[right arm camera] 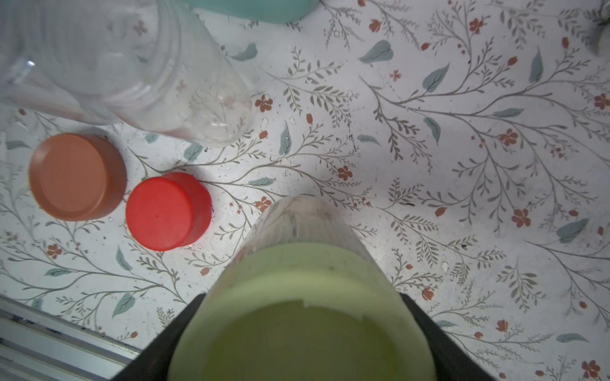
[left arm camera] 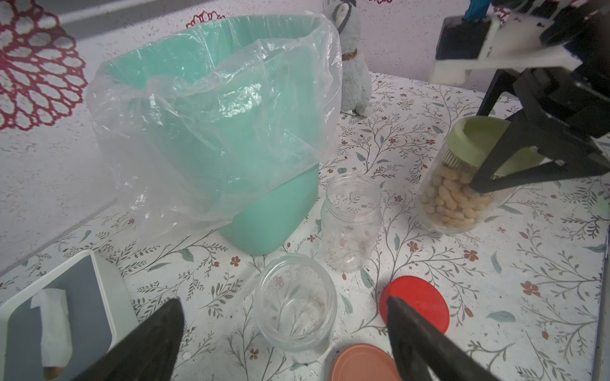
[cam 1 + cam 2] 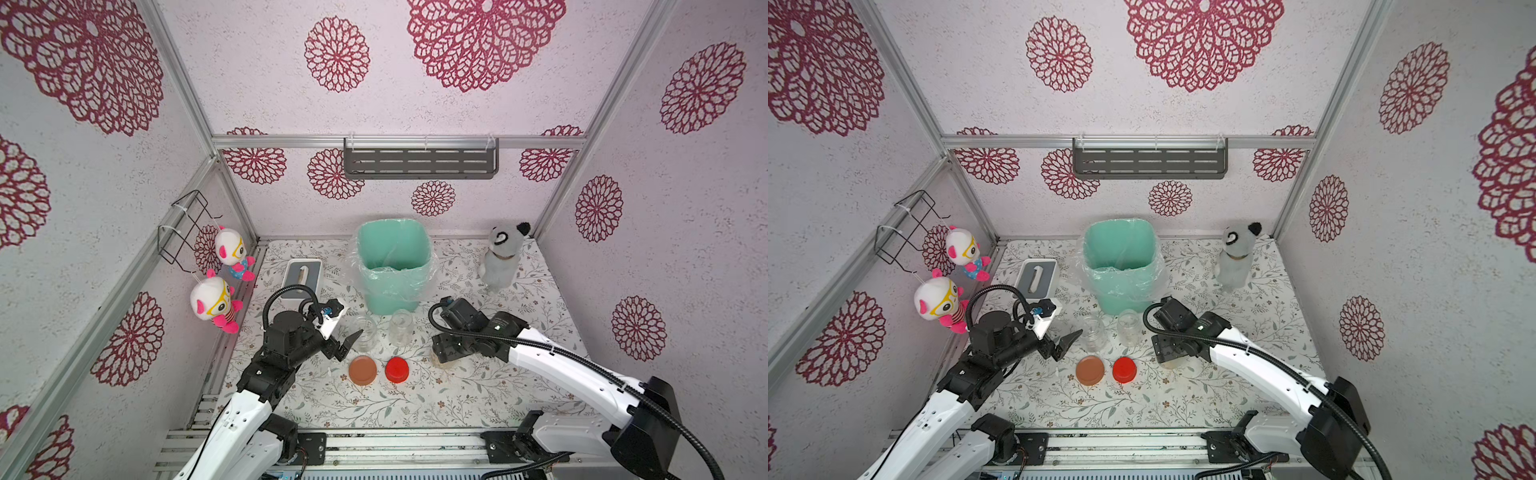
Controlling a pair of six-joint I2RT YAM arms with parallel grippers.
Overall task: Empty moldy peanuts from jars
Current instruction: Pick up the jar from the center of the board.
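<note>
Two empty clear jars (image 3: 365, 332) (image 3: 401, 328) stand lidless in front of the bin. Their brown lid (image 3: 363, 370) and red lid (image 3: 397, 369) lie flat nearer the front edge. A third jar (image 2: 452, 204) stands upright, full of tan moldy peanuts (image 2: 444, 201), with a pale green lid (image 1: 297, 290). My right gripper (image 1: 298, 316) comes down from above, one finger on each side of that lid, gripping it. My left gripper (image 3: 351, 343) is wide open with nothing in it. It sits just left of the nearer empty jar (image 2: 295, 306).
A mint-green bin (image 3: 390, 291) lined with a clear bag stands behind the jars. A tissue box (image 3: 302, 272) is at the back left and a grey plush animal (image 3: 503, 257) at the back right. Two plush dolls (image 3: 214, 303) hang on the left wall.
</note>
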